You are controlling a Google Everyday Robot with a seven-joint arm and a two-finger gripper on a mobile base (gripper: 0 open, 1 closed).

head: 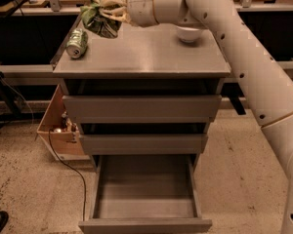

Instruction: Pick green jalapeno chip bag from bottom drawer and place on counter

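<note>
- Speckled beige floor [29, 189] surrounds grey 3-drawer cabinet [141, 108]; matte grey square desk [146, 57] forms cabinet top.
- Cream two-finger end effector [110, 11] at desk rear-left corner, clenched on crinkled glossy green jalapeno chip bag [98, 24].
- Bag-to-desk contact: cannot tell.
- Deep grey bottom drawer [144, 189] pulled open.
- Green-and-silver drink can [77, 43] lies on its side near bag, apart.
- White bowl [188, 33] at rear right.
</note>
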